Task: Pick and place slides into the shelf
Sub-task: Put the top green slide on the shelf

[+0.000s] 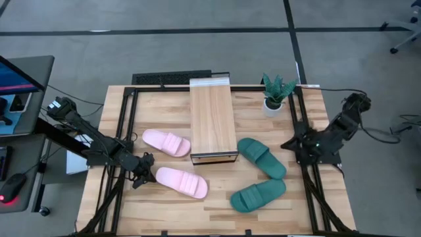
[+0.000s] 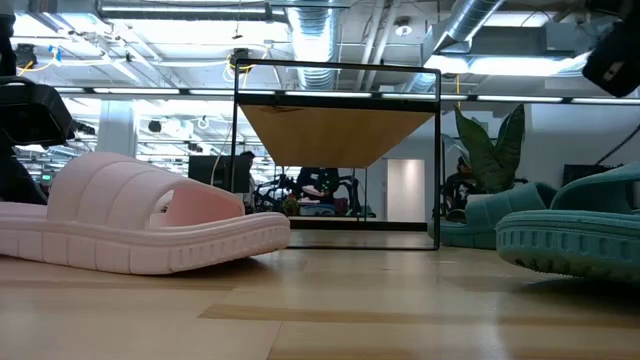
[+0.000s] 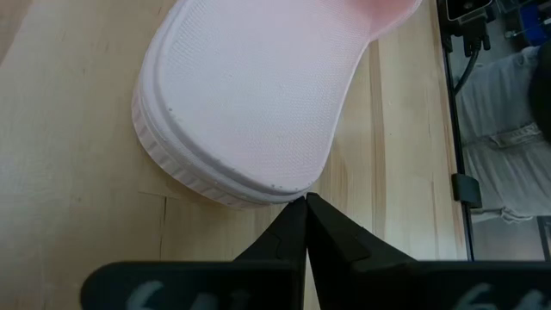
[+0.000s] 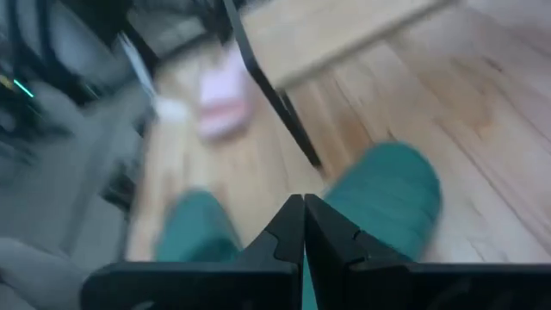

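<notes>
Two light pink slides lie sole-down on the table's left half, one nearer (image 1: 181, 182) and one farther (image 1: 166, 143). Two teal slides (image 1: 262, 157) (image 1: 258, 195) lie on the right half. The shelf (image 1: 212, 120) stands on its black frame at the table's middle, running near to far. My left gripper (image 1: 145, 165) is shut and sits low, just left of the near pink slide (image 3: 250, 95). My right gripper (image 1: 289, 143) is shut and hangs above the table's right side, pointing toward the teal slides (image 4: 387, 194). In the low view the near pink slide (image 2: 130, 225) fills the left. My left gripper has its shut fingertips (image 3: 294, 211) at the ribbed rim of the near pink slide's left end (image 3: 258, 191), slanting down from the table's left. I cannot tell whether they touch it. The slide lies flat on the table.
A small potted plant (image 1: 277, 93) stands at the far right corner beside the shelf. A keyboard (image 1: 171, 78) lies past the far edge. Black frame rails (image 1: 125, 125) run along both table sides. Bare wood (image 1: 217, 217) shows near the front edge between the pink and teal slides.
</notes>
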Controlling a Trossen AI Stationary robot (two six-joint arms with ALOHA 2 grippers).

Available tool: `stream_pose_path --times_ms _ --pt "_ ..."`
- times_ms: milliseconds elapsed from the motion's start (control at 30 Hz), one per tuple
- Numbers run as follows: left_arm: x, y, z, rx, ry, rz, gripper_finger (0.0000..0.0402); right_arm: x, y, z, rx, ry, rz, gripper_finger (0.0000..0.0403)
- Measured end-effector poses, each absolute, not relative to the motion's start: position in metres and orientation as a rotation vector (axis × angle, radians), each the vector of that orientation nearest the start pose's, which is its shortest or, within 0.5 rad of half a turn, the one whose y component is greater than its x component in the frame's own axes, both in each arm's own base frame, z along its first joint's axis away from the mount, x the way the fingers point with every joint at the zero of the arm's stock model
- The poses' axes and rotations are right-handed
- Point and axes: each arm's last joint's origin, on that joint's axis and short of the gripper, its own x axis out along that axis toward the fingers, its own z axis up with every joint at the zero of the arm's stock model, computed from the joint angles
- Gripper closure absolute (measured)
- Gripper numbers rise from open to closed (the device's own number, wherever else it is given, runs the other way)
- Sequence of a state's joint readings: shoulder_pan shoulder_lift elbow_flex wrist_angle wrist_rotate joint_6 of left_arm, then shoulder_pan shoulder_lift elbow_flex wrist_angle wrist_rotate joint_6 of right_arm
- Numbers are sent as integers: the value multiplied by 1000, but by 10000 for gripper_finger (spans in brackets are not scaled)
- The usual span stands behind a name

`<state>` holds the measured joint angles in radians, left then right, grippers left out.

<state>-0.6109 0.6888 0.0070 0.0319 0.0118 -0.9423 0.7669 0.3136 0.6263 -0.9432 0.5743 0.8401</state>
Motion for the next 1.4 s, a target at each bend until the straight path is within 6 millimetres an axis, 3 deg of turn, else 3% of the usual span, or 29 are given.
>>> stream_pose_path --times_ms 200,400,633,800,1400 --pt "99 -70 105 -687 851 -253 401 42 16 254 510 412 -63 395" --pt "99 -70 105 -686 851 -254 401 48 17 228 574 393 -217 385" --pt "99 -70 105 -686 851 -254 401 65 28 202 590 471 -349 357" --pt "99 -70 105 -686 851 -254 401 76 37 194 505 556 -411 335" --pt "99 -70 105 -687 851 -254 401 90 53 175 559 769 -500 275"
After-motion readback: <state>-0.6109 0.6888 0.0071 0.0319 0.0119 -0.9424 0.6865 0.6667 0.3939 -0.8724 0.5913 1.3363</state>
